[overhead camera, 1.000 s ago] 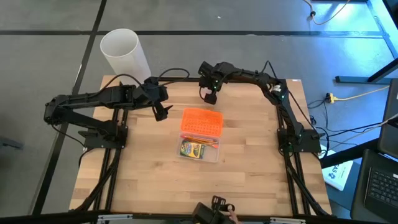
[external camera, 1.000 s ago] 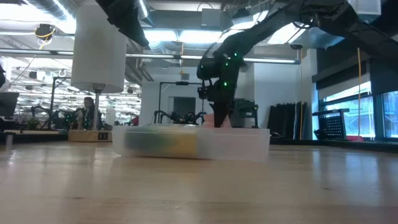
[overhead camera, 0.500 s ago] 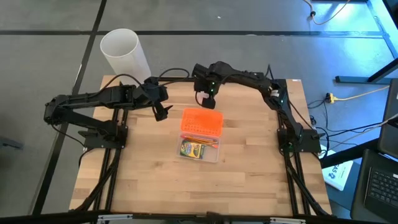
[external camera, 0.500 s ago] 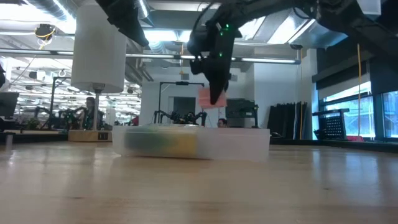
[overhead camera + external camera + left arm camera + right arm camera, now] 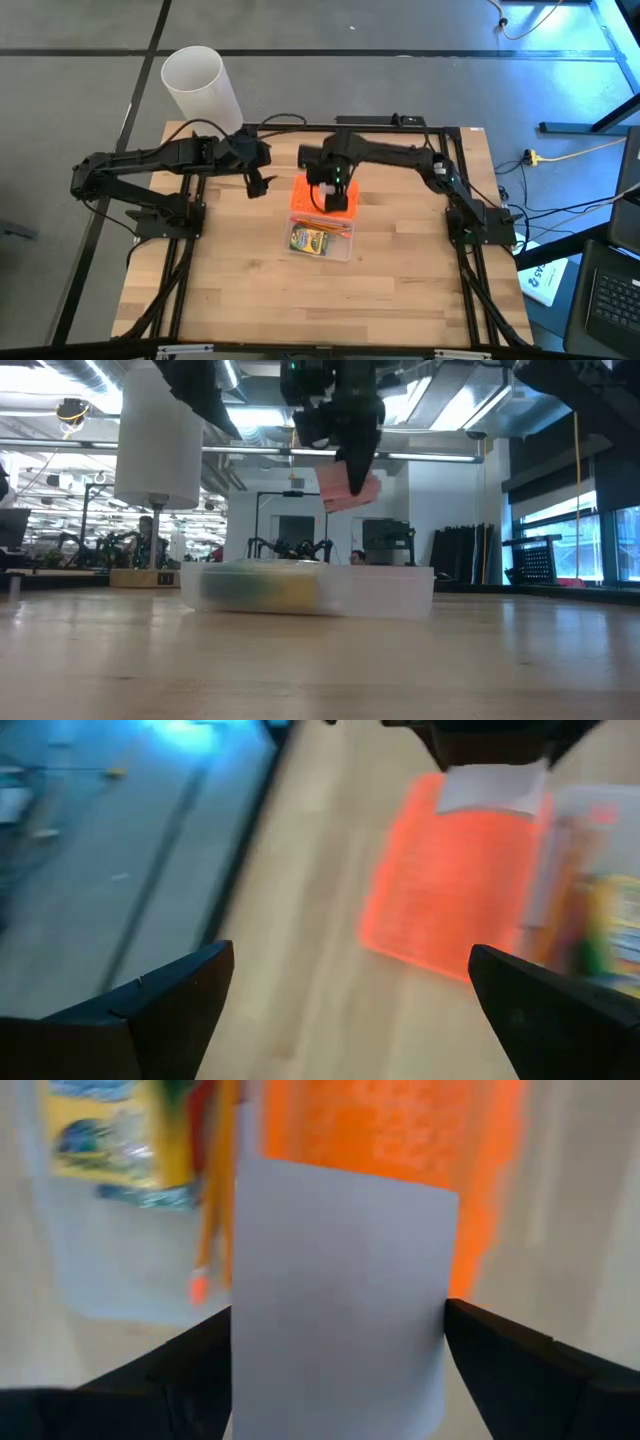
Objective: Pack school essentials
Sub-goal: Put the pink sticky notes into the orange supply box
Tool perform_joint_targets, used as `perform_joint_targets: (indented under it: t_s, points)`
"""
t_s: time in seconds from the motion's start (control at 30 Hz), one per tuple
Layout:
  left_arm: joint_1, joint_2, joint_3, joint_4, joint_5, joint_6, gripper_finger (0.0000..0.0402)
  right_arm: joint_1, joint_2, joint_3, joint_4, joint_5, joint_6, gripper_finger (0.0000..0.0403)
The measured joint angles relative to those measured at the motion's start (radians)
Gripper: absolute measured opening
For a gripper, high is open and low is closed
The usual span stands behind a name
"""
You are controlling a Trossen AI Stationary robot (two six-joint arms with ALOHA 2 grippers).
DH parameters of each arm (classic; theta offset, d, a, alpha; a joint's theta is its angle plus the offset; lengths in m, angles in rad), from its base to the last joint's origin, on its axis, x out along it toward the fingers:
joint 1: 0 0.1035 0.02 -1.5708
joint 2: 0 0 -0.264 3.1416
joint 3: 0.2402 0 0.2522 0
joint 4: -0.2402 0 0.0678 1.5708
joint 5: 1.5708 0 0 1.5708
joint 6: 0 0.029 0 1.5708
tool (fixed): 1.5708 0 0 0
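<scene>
My right gripper [image 5: 335, 198] hangs over the orange lid [image 5: 310, 192], shut on a small pink square pad of sticky notes. The lid lies flat on the table against the far end of the clear plastic box [image 5: 345, 250]. Inside the box lie the green-and-yellow crayon box [image 5: 310, 240] and thin orange pencils [image 5: 337, 228]. My left gripper [image 5: 256, 184] hovers open to the left of the lid, nothing between its fingers. My right gripper pinches the pad by two opposite edges [image 5: 250, 1300] between its two fingers [image 5: 520, 1370]. The fingers come from above, pointing down. The pad sticks out below the fingertips, slightly tilted, lifted clear above the orange lid.
A tall white cylinder [image 5: 200, 82] stands off the table's far left corner. Bare wood lies in front of the box toward the near edge [image 5: 320, 320] and on both sides of it.
My right gripper has swung from the table's far edge toward the near edge and risen, ending over the orange lid. The pink pad went with it, up from table level behind the box to well above it.
</scene>
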Motion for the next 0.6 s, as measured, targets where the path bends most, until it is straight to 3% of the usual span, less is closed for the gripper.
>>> perform_joint_targets:
  t_s: [0.2, 0.4, 0.6]
  points:
    - [-0.006, 0.000, 0.000, -0.012, 0.204, 0.006, 0.0398, 0.138, 0.000, 0.000, -0.017, 0.000, 0.141, 0.0329]
    - [-0.058, -0.009, 0.000, -0.018, 0.228, 0.054, 0.0398, 0.246, 0.000, 0.000, 0.049, 0.004, 0.306, 0.0329]
    - [-0.123, -0.022, 0.000, -0.046, 0.271, 0.083, 0.0398, 0.302, -0.001, -0.013, 0.094, 0.097, 0.415, 0.0329]
